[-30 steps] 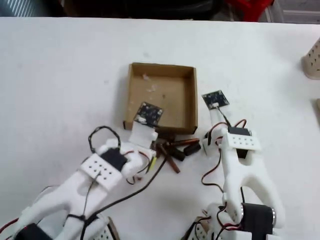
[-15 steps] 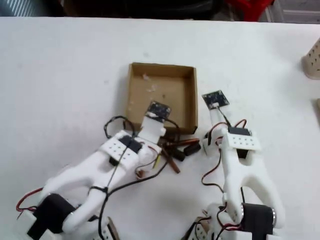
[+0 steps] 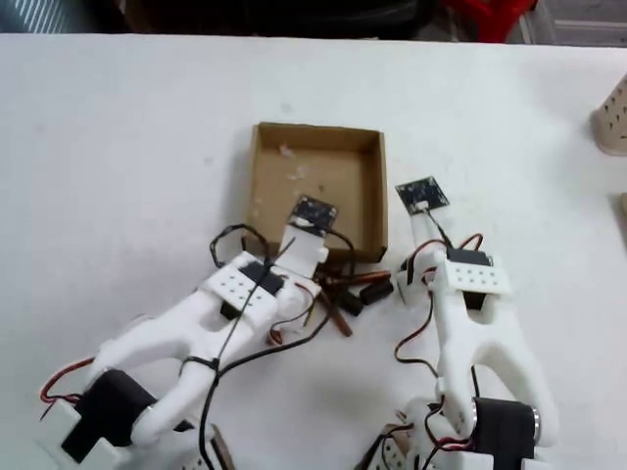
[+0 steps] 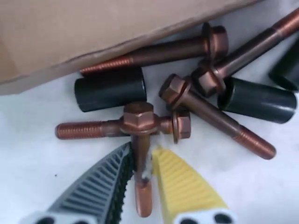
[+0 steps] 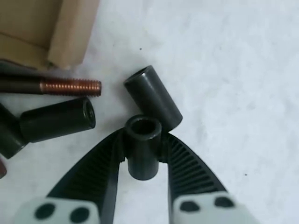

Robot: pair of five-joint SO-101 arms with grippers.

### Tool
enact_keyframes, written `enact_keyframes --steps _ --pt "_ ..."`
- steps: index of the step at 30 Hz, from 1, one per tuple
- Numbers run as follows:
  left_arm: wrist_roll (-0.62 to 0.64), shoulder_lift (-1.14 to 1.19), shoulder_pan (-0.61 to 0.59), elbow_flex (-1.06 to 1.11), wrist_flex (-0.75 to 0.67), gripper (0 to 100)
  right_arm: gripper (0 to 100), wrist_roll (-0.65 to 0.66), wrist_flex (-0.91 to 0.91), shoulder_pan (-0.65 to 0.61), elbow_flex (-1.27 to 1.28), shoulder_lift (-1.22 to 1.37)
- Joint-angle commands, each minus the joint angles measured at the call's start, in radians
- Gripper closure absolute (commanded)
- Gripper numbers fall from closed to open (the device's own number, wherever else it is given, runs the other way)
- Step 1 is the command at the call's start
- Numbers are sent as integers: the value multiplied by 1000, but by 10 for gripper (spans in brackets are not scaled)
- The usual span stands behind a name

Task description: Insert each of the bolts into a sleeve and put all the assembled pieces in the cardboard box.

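**White table, a part in each gripper**

White table (image 3: 147, 127) carries both arms and all the parts. Nearest, the left gripper (image 4: 140, 151) has its grey and yellow fingers closed on the shank of a bolt (image 4: 138, 116), with the head pointing away from the wrist. The right gripper (image 5: 142, 137) clamps its black fingers on a sleeve (image 5: 141, 163), open bore facing away from the wrist.

Just past both lies the pile (image 3: 348, 292) of loose bolts and sleeves, on the table against the near wall of the box (image 3: 315, 131). A crosswise bolt (image 4: 88, 129) lies under the held bolt's head. A second sleeve (image 5: 152, 95) lies right at the held sleeve's far end.

Pale scraps (image 3: 294, 174) dot the box floor. Farthest off, at the table's right edge, stands a beige holed block (image 3: 612, 122).
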Motion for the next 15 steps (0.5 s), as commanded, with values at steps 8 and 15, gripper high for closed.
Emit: enact_keyframes --steps 8,15 --pt "-130 -521 -21 181 57 979 979 -6 -16 7 -5 -30" --pt "-124 -644 -243 198 55 978 979 -6 -16 7 -5 -30"
